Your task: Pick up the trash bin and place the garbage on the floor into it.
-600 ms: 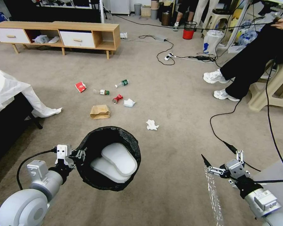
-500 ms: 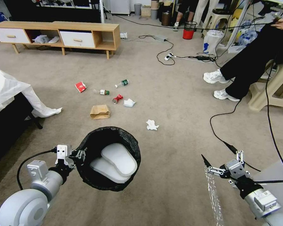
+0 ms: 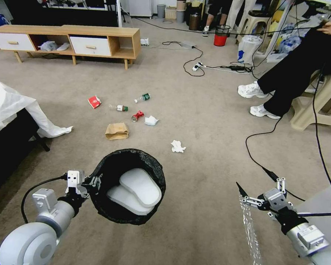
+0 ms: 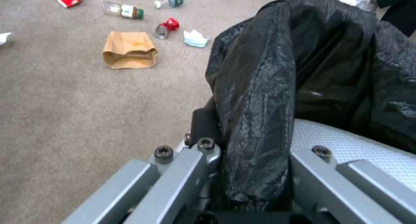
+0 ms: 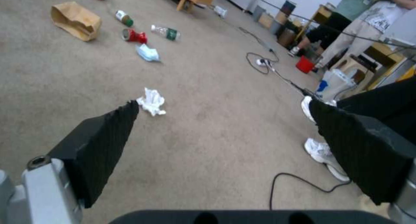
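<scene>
My left gripper (image 3: 93, 183) clamps the trash bin (image 3: 128, 186) by its rim above the floor (image 3: 202, 121); my right gripper (image 3: 259, 191) hangs open, garbage (image 3: 117, 131) ahead.

My head view is bright and evenly lit from overhead, so the floor (image 3: 195, 110) carries only soft, faint shadows, though straight lines bow toward the edges of the frame. Both wrist views look softer and blurrier, with the near metal parts at the bottom out of focus. The black liner of the trash bin (image 4: 277, 87) shows small glints.
</scene>
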Controlling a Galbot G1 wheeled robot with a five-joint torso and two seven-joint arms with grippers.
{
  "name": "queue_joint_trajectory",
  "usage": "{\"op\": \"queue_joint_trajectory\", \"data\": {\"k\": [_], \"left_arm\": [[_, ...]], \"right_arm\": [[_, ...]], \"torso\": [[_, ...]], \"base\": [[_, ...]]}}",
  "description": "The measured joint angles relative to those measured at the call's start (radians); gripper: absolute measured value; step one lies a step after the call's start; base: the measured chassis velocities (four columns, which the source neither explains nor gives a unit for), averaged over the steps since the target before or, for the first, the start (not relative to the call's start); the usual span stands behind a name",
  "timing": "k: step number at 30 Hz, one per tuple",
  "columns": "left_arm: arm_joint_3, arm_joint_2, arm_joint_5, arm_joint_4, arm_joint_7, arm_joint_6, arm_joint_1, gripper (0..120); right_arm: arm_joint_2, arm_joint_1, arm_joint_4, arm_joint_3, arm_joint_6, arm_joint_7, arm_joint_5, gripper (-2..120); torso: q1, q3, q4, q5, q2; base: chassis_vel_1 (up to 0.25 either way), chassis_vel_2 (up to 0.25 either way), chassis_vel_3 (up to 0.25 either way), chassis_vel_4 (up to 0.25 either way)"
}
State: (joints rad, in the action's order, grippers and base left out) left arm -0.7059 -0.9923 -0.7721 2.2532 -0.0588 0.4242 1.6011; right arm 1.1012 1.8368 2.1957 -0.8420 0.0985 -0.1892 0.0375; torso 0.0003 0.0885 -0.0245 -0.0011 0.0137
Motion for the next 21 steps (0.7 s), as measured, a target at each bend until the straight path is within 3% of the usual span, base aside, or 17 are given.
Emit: {"op": "queue_joint_trajectory", "data": {"k": [21], "left_arm": [[-0.003, -0.003, -0.007, -0.010, -0.002, 0.000, -0.010, 0]], "right_arm": [[0.033, -0.002, -0.010, 0.011, -0.001, -0.011, -0.032, 100]], "torso": [[0.000, 0.000, 0.0000, 0.0000, 0.000]], "base": [[0.000, 0.000, 0.000, 0.000]]}}
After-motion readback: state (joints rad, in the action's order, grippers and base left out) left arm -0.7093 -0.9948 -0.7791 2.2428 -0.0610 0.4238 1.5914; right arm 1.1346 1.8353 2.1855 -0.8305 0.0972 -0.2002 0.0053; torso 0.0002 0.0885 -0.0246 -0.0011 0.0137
